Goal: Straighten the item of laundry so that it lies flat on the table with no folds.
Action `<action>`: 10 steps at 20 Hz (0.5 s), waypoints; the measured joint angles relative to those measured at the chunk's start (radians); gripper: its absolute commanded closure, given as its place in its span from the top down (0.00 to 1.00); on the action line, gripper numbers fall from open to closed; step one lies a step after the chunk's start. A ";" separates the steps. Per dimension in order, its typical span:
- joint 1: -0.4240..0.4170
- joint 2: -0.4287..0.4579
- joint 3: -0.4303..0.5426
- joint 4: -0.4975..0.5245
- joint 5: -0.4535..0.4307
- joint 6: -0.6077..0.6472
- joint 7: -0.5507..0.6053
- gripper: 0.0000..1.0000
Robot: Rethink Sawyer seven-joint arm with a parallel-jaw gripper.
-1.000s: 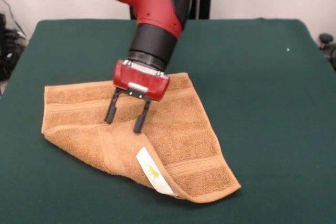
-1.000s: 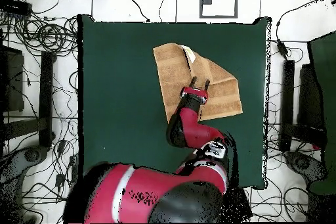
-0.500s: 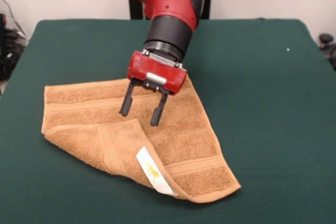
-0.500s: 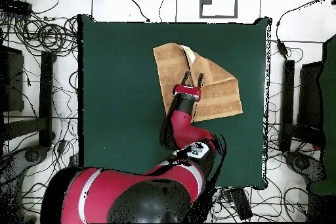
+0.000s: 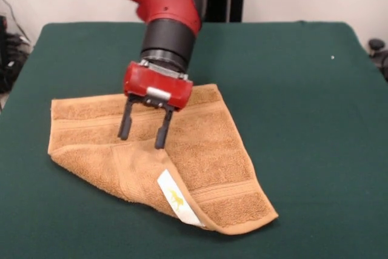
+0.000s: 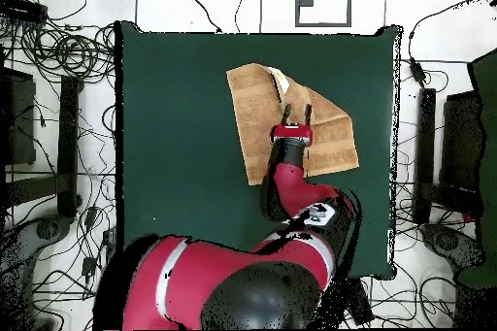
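The orange-tan towel (image 5: pixel 206 150) lies on the dark green table (image 5: pixel 303 89), left of centre. One corner is folded over onto the towel, showing a white tag (image 5: pixel 177 201) near the front. My gripper (image 5: pixel 142 140) is open and empty, tilted well forward, its fingertips just above the upper edge of the folded flap (image 5: pixel 136 171). In the overhead view the towel (image 6: pixel 257 114) lies at the table's (image 6: pixel 175 133) upper middle, with the gripper (image 6: pixel 296 110) over its centre.
Cables and equipment lie on the floor around the table (image 6: pixel 58 65). The table's right quarter in the front view is bare green cloth (image 5: pixel 315 150).
The gripper swung to my left, then came back to my right over the fold edge. The towel has not moved.
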 measured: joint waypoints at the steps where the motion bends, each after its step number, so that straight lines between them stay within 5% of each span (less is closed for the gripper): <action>1: -0.014 0.002 0.002 -0.013 -0.030 0.000 0.000 1.00; 10: -0.129 0.054 0.084 -0.183 -0.350 0.036 0.002 1.00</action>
